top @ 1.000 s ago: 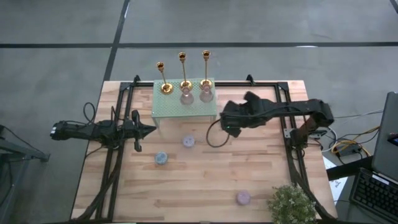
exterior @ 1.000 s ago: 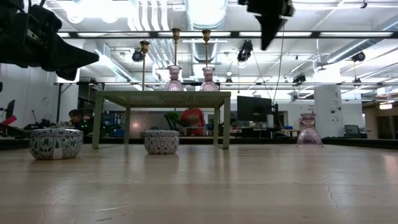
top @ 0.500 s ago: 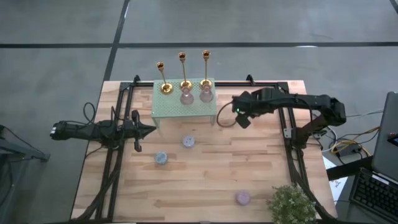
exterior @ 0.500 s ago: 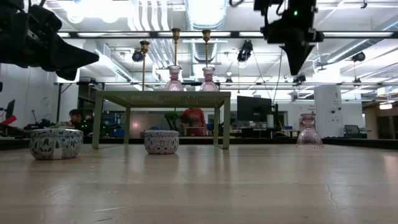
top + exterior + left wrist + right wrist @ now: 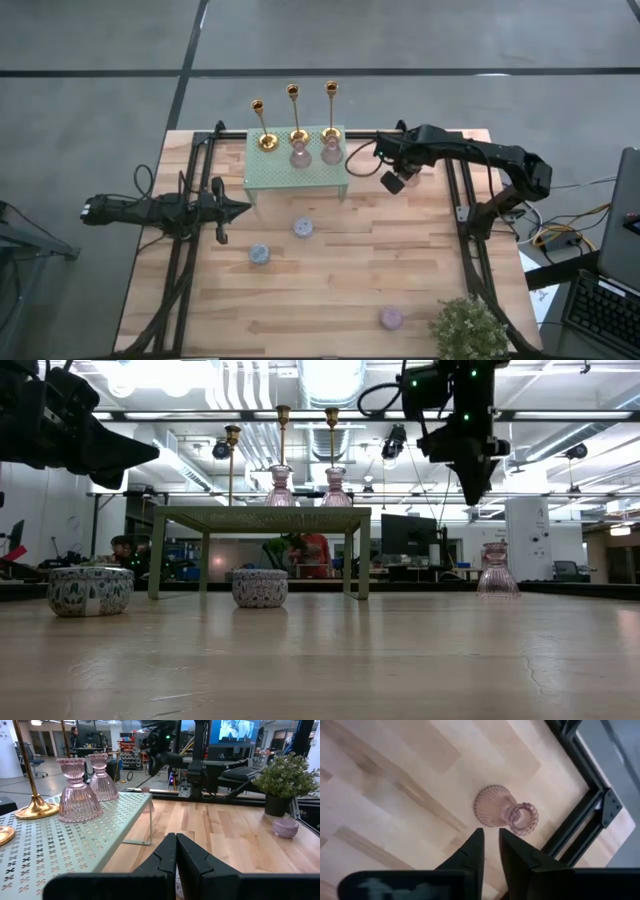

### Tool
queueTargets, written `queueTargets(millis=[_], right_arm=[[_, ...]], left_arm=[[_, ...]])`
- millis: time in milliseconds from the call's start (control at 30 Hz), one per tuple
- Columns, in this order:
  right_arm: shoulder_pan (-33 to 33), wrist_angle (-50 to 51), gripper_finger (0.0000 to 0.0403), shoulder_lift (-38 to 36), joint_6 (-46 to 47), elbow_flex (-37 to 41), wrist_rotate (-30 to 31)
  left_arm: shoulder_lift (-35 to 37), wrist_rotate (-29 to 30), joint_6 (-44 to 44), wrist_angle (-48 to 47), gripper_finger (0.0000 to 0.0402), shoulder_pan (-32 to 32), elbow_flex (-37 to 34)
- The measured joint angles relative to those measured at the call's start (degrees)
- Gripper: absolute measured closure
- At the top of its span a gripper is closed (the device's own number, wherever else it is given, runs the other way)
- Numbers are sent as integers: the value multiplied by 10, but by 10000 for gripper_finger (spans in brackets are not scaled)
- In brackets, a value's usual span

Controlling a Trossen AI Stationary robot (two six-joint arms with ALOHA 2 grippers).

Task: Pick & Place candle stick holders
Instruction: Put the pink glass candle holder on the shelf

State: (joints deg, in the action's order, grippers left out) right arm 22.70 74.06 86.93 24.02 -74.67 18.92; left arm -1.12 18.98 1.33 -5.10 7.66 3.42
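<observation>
Right gripper (image 5: 490, 842) above pink glass holder (image 5: 505, 812); fingers parted.

Open table (image 5: 330, 290): I see bare wood through the middle, broken only by two blue holders (image 5: 303, 228) (image 5: 259, 254) and one purple holder (image 5: 391, 319). Obstacles: green rack (image 5: 297, 172) at the far edge, crowded with gold candlesticks (image 5: 293, 112) and pink holders (image 5: 300, 154); potted plant (image 5: 468, 328) in the near right corner.
</observation>
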Motion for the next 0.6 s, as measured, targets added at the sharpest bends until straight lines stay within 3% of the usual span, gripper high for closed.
queueTargets(millis=[300, 600], right_arm=[[24, -2, 248, 29, 42, 0, -12], [44, -1, 221, 67, 56, 2, -8]], left_arm=[[0, 0, 0, 0, 390, 0, 0], [0, 0, 0, 0, 390, 0, 0]])
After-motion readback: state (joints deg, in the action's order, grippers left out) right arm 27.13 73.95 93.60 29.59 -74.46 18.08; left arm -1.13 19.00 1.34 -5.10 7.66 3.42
